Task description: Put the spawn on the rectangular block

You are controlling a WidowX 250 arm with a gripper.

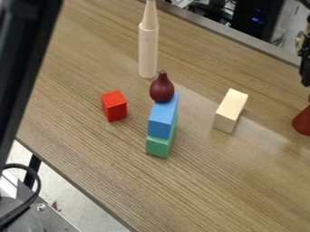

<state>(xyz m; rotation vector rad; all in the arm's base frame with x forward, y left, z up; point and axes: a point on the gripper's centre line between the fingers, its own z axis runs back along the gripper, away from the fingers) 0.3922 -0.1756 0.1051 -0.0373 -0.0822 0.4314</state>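
At the right edge, part of the black gripper [305, 68] hangs above a dark red cone-like piece [302, 123] that the edge cuts off; whether they touch I cannot tell. A dark red, pear-shaped pawn [162, 88] stands upright on the far end of a blue rectangular block [162, 120]. That block lies on top of a green block [158, 146], near the middle of the table. To their right lies a plain wooden rectangular block [231, 111], its top bare.
A red cube [114, 106] sits left of the stack. Behind it stands a tall wooden cylinder [147, 50] topped by a narrow cone [149, 16]. A black bar [27, 59] crosses the upper left. The table's near edge runs along the lower left.
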